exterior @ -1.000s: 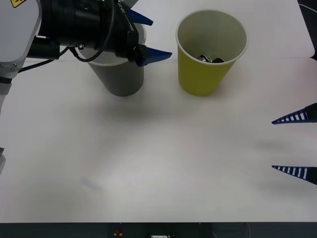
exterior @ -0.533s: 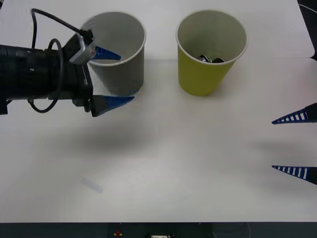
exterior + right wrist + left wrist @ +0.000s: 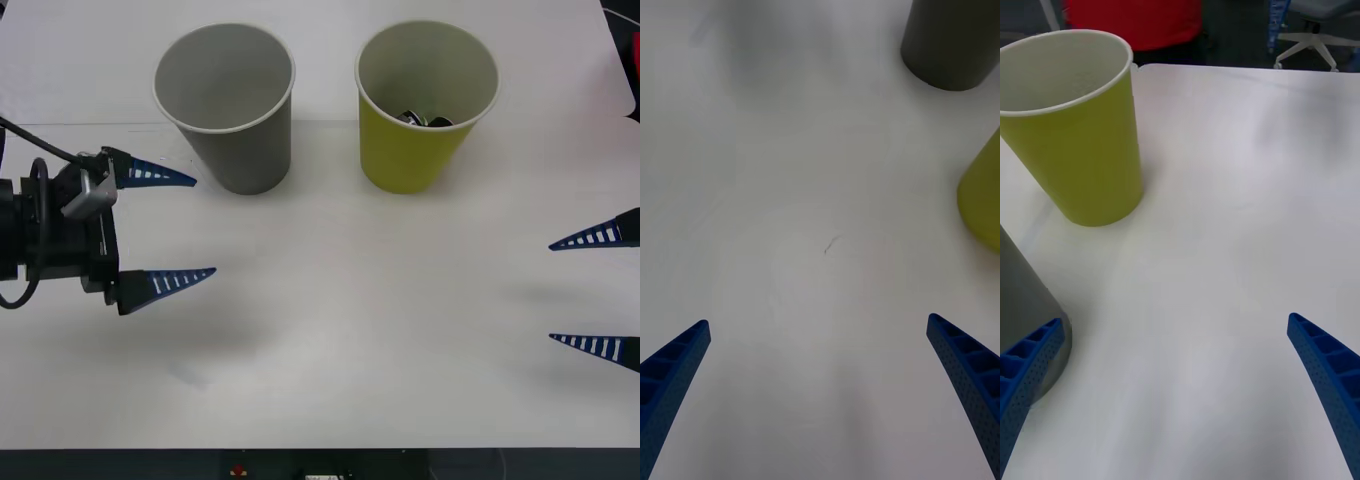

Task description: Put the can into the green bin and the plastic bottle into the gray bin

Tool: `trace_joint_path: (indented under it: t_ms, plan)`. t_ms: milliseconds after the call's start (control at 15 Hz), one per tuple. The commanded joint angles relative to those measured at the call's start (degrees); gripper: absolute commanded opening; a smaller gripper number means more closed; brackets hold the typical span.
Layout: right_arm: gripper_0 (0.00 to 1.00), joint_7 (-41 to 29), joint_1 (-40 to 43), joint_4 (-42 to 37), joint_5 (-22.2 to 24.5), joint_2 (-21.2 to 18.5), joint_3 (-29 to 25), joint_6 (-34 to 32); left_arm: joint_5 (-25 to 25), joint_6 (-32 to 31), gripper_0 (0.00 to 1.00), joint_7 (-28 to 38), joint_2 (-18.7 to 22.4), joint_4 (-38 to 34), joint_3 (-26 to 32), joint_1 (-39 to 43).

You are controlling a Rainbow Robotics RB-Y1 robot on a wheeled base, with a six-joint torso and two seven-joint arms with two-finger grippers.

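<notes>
Now the left gripper (image 3: 182, 228) hung w/ fingers spread, empty, over the table (image 3: 350, 330) near the gray bin (image 3: 228, 105). Can (image 3: 425, 120) lay inside the green bin (image 3: 420, 150). Right gripper (image 3: 592, 292) sat apart at table's right edge, also spread, empty.

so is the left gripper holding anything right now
No, the left gripper is open over bare table in front of the gray bin, with nothing between its blue fingers.

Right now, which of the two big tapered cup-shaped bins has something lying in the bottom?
The yellow-green bin, on the robot's right of the pair: a small silver can shows inside. The gray bin beside it shows nothing inside.
</notes>
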Motion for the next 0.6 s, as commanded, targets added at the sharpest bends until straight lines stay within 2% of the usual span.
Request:
trace_joint_path:
  t_ms: [67, 267, 600]
  plan:
    - [1.00, 0.0, 0.0, 0.0, 0.0, 0.0, 0.0, 0.0, 4.3, 0.0, 1.00, -4.4, 2.7, -0.3, 2.2, 5.5]
    - [1.00, 0.0, 0.0, 0.0, 0.0, 0.0, 0.0, 0.0, 7.9, -0.2, 1.00, -7.0, 5.6, -0.4, 4.4, 10.7]
    - [1.00, 0.0, 0.0, 0.0, 0.0, 0.0, 0.0, 0.0, 10.4, -0.2, 1.00, -11.6, 7.1, -0.5, 9.4, 18.0]
